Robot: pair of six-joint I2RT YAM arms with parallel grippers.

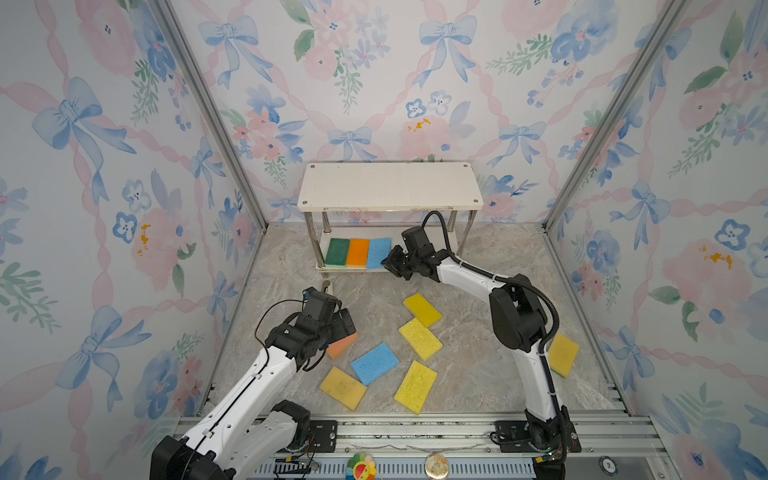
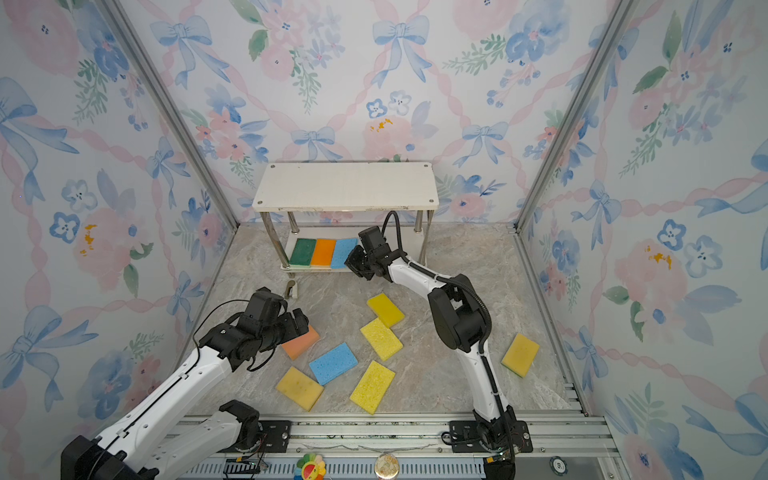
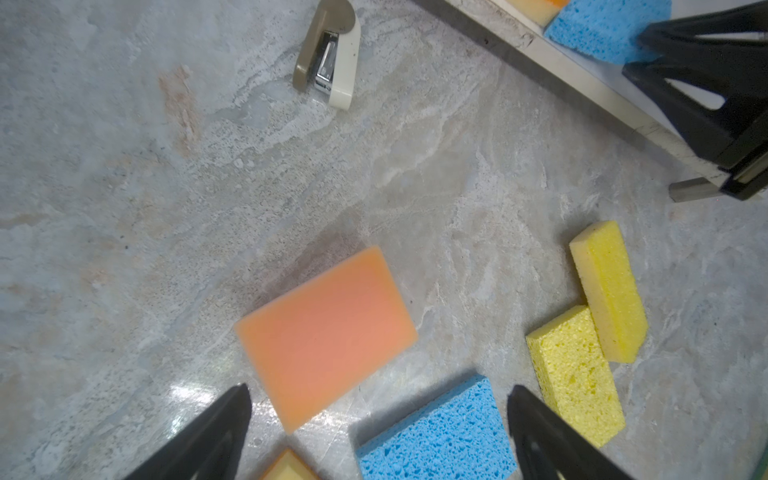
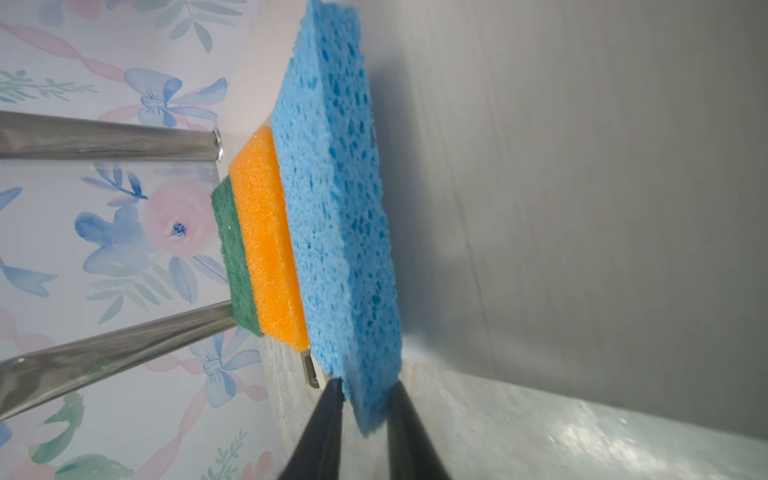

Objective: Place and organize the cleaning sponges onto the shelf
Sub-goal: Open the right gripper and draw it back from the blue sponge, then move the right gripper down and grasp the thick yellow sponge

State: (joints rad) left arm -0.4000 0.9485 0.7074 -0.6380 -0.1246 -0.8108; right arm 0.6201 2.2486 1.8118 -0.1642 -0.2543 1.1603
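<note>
Releasing blue sponge point(image 1: 379, 251) onto shelf point(image 1: 390, 187): judged step in hand.
Top view: right claw point(image 1: 388, 262) at lower board, arm stretched forward, low; blue sponge lies flat beside orange sponge point(image 1: 357, 252), green sponge point(image 1: 337, 251) next. Left claw point(image 1: 347, 326) hovers over peach sponge point(image 1: 343, 347) on floor.
Left wrist view: left claw point(image 3: 380, 390) spread wide, empty.
Right wrist view: jaws flank blue sponge's near corner, touching both faces; pinching or slack, you cannot tell. Part jaws fully, back out straight so row stays flush.

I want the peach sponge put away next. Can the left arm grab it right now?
Probably yes. The left gripper hangs open just over the peach sponge, which lies flat on the table with nothing on top. The blue sponge sits close beside it but apart.
</note>
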